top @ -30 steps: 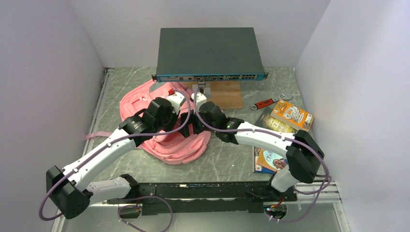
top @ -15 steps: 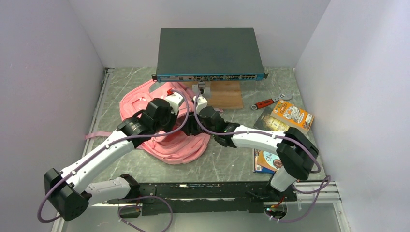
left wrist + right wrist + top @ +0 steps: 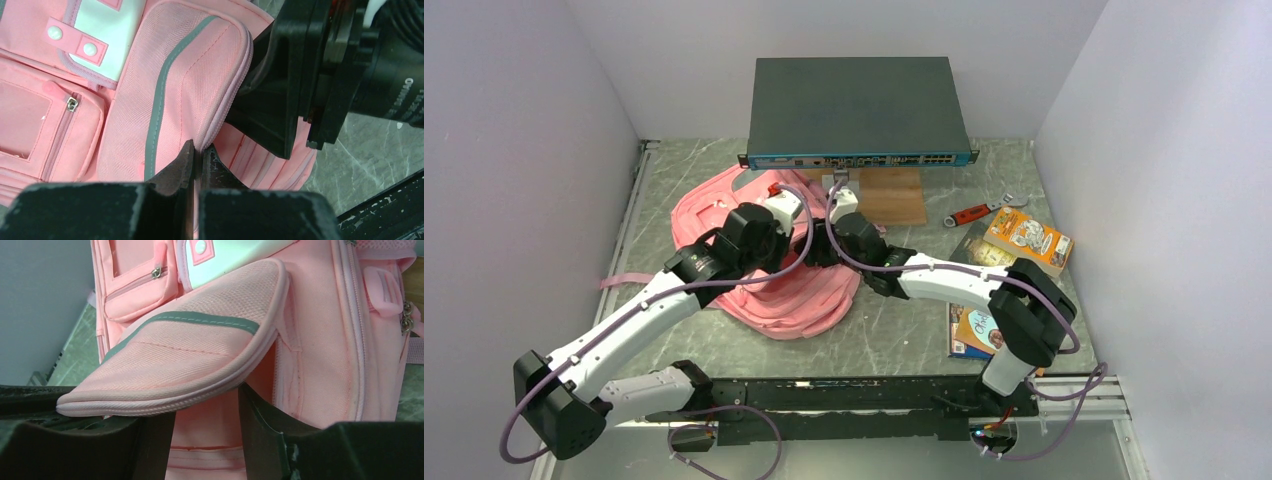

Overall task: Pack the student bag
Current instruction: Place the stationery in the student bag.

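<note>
Top external view: student bag (image 3: 769,285) flat on the table (image 3: 894,335), left of centre, front face up, long axis running roughly from back left to near right. Both arms bent in over it from either side, wrists meeting above its right-hand part. Well apart to the right, nearer the right arm: orange packet (image 3: 1027,238) and book (image 3: 977,330), none of them in the bag.

Left wrist view: long front pocket (image 3: 175,85) with a grey stripe, its curved edge raised off the bag's body. Left gripper (image 3: 198,152) pinched tight on that zip rim (image 3: 227,107), fingertips together with only the fabric edge between them.

Right wrist view: right gripper (image 3: 205,427) facing in from the opposite side, jaws part-way apart, tips just under the lifted rim, nothing visibly clamped. Pocket mouth gaping toward it; inside hidden, so no telling whether anything is in there. Small zip pocket (image 3: 50,130) beside it zipped shut.

Probably all hinging on that gap: rim up on the left, opening toward the right, right arm the nearer one to enter or widen it.
</note>
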Motion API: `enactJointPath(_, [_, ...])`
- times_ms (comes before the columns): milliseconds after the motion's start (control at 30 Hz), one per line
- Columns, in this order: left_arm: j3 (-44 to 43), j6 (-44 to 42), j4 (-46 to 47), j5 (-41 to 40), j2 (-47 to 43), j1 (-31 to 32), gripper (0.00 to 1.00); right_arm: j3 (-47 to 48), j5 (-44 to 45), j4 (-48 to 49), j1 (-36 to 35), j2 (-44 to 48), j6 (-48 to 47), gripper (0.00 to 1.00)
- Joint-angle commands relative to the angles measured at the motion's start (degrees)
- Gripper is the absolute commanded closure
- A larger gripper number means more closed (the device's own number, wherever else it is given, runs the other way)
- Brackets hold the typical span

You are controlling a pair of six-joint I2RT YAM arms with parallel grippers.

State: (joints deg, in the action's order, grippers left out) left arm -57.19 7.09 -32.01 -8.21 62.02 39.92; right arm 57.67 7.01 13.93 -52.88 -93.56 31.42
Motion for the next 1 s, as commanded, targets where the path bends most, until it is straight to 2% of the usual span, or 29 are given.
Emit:
enactJointPath(0, [-0.14, 0.74, 6.26, 1.85, -3.61, 0.14, 1.0, -2.29, -2.16, 10.02, 2.99, 1.12, 5.14, 0.48])
enactJointPath(200, [-1.38, 1.35, 4.69, 2.33, -0.56, 0.08, 1.0, -3.06, -5.41, 11.29, 4.86, -0.95, 9.06, 0.45])
enactJointPath(333, [-0.16, 1.82, 6.59, 4.0, -0.36, 0.13, 1.0, -4.22, -10.46, 14.69, 7.83, -2.8, 12.97, 0.57])
enactJointPath(500, [-1.51, 2.08, 5.06, 4.44, 2.38, 0.15, 1.0, -4.53, -11.25, 12.83, 8.16, -1.64, 11.36, 0.58])
enactJointPath(633, [-1.58, 2.14, 4.87, 4.31, 3.49, 0.14, 1.0, -4.94, -11.94, 8.07, 8.07, 1.63, 8.89, 0.55])
enactJointPath(833, [-1.92, 2.14, 4.41, 3.84, 4.3, 0.13, 1.0, -7.14, -12.79, 3.83, 7.99, 7.37, 7.16, 0.45])
enactJointPath(967, [-2.09, 2.12, 4.5, 4.3, 4.87, 0.08, 1.0, -7.46, -14.08, 0.18, 7.9, 9.33, 6.86, 0.44])
